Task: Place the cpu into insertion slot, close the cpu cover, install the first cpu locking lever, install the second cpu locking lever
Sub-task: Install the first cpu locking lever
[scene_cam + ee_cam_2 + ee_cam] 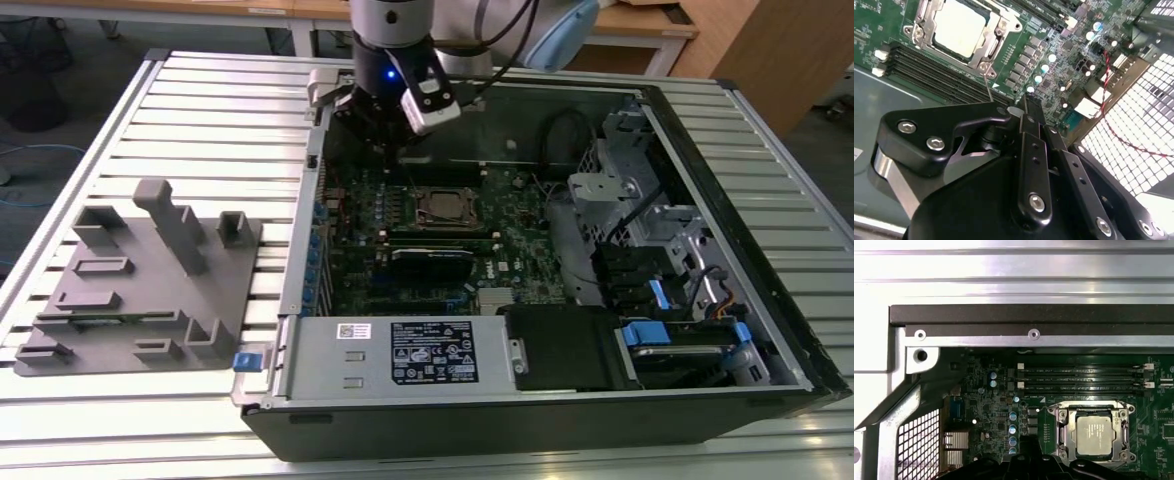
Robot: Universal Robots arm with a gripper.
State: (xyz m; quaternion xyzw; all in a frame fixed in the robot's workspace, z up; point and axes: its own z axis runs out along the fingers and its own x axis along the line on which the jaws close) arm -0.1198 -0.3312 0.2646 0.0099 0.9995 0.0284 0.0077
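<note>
The cpu [1095, 435], a square chip with a silvery top, lies in the insertion slot [447, 207] on the green board. The cpu cover [1094, 407], a thin metal frame, lies flat around the chip; it appears again in the second wrist view [990, 36] beside the cpu [959, 25]. A thin wire locking lever [989, 85] sticks out from the socket's corner toward my gripper. My gripper [1023, 106] is shut with nothing in it. It hovers over the board just beside the socket, and in the exterior view the gripper [384, 150] sits toward the back left of it.
Long black memory slots [1079, 379] run beside the socket. The open computer case has a metal wall [1029, 335], a mesh vent panel [919, 445], a labelled power supply [434, 352] and drive bays with cables [654, 270]. A grey fixture block [134, 280] stands on the exterior view's left.
</note>
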